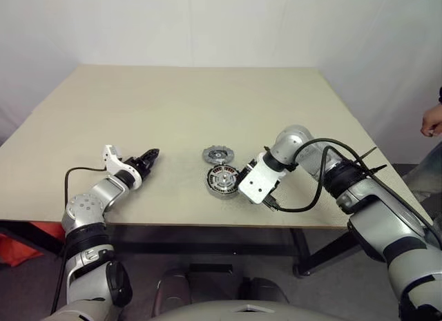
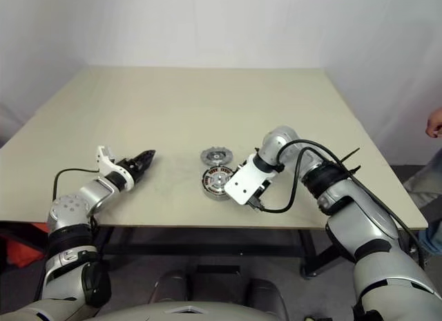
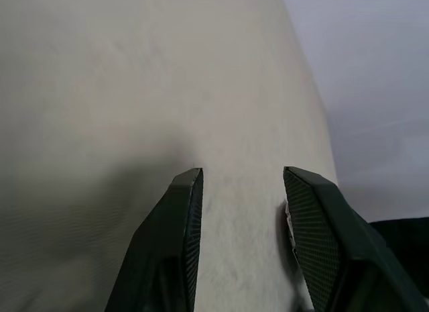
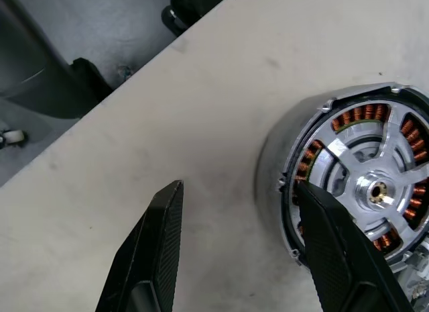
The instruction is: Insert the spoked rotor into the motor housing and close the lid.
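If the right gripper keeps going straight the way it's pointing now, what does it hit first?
Most likely bare table. The open right gripper points steeply down beside the motor housing, with the spoked rotor seated inside; one finger overlaps the housing's rim, so it might clip that first.

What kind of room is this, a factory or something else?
Probably a lab or test room, not a factory: one plain beige table against bare white walls, holding only a motor housing and a lid.
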You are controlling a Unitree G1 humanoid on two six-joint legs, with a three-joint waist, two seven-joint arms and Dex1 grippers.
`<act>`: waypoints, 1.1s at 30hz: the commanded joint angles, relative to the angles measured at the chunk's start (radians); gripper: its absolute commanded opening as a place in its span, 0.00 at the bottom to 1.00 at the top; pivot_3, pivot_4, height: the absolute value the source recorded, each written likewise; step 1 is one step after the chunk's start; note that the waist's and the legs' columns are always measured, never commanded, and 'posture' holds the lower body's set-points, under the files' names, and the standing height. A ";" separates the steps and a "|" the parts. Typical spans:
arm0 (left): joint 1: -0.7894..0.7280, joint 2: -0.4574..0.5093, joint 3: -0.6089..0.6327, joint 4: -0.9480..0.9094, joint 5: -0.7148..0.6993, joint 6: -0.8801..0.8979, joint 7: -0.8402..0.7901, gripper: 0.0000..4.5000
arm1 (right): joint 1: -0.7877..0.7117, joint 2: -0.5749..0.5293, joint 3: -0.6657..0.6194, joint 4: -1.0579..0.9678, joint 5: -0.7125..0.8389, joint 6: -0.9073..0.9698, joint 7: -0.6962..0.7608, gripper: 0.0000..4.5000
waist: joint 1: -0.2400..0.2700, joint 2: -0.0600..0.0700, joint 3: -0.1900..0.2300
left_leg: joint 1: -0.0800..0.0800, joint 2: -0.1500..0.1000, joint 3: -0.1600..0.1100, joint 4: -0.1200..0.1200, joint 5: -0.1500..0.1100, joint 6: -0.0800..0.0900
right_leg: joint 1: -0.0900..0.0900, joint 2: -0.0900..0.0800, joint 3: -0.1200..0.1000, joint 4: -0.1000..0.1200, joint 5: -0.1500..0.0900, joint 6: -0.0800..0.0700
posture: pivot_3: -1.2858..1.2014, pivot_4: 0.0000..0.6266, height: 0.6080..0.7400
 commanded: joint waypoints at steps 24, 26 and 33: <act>-0.032 0.004 -0.015 0.035 -0.010 -0.050 -0.021 0.45 | 0.064 -0.041 -0.054 -0.216 -0.042 0.151 -0.058 0.23 | 0.002 0.000 0.000 | -0.005 -0.001 0.001 -0.001 -0.001 0.001 | -0.005 0.000 0.001 -0.002 0.000 0.000 | 0.52 0.00 1.00; -0.031 0.005 -0.015 0.033 -0.011 -0.049 -0.020 0.45 | 0.061 -0.031 -0.055 -0.209 -0.047 0.160 -0.068 0.08 | 0.002 0.000 0.000 | -0.005 -0.001 0.001 -0.001 -0.001 0.001 | -0.005 -0.001 0.001 -0.002 0.000 0.000 | 0.52 0.00 1.00; -0.024 0.003 -0.012 0.021 -0.017 -0.046 -0.014 0.45 | 0.054 -0.006 -0.063 -0.201 -0.057 0.182 -0.088 0.01 | -0.005 0.000 0.000 | -0.003 0.000 0.001 -0.002 0.000 0.000 | -0.005 0.000 0.001 -0.001 0.000 0.000 | 0.52 0.00 1.00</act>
